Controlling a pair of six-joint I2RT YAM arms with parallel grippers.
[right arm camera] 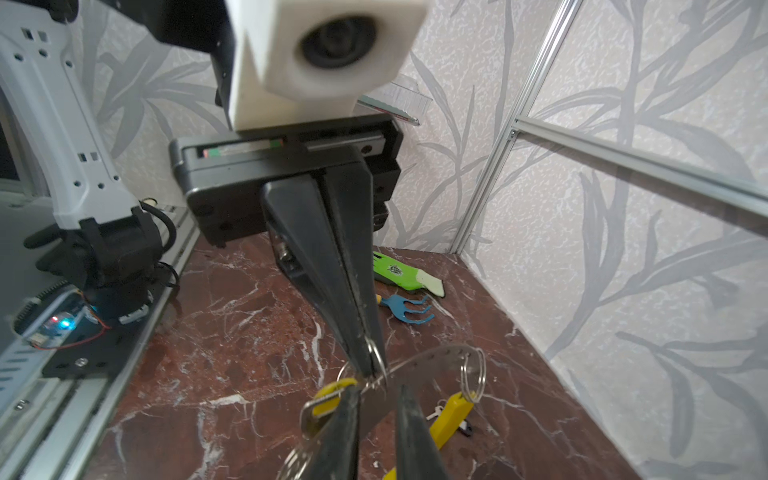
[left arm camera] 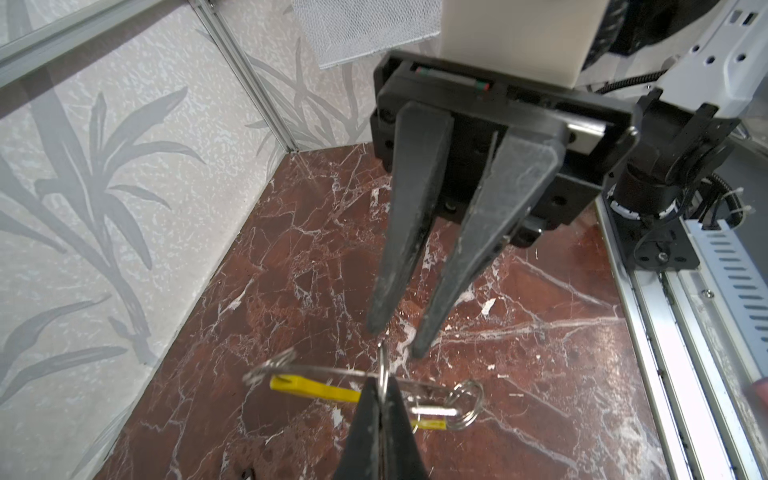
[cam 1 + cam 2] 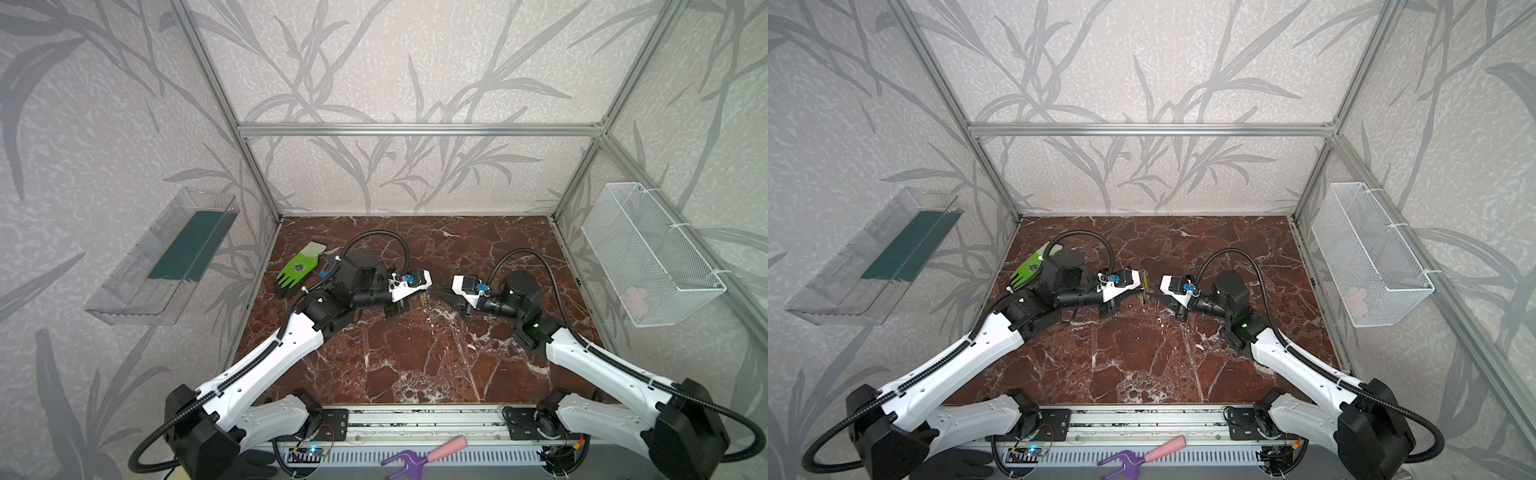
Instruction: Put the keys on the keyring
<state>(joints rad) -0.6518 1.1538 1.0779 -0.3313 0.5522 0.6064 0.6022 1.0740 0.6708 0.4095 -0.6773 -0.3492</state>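
Both grippers meet above the middle of the marble table (image 3: 395, 365). The keyring (image 1: 432, 355), a thin grey loop with a yellow segment (image 1: 332, 392), hangs between them; the same loop (image 2: 324, 370) shows in the left wrist view. My left gripper (image 2: 381, 384) is shut on a small metal split ring (image 2: 383, 363) at the loop. My right gripper (image 1: 376, 395) is open, its fingers either side of the loop. A second split ring (image 1: 473, 374) on the loop carries a yellow tag (image 1: 453, 415). A small key (image 1: 434, 413) and black fob (image 1: 465, 430) show beside it.
A green glove (image 3: 297, 270) and a small blue rake (image 1: 407, 311) lie at the back left of the table. A clear tray (image 3: 166, 257) hangs on the left wall, a white wire basket (image 3: 652, 253) on the right. A purple-pink garden fork (image 3: 424, 453) lies by the front rail.
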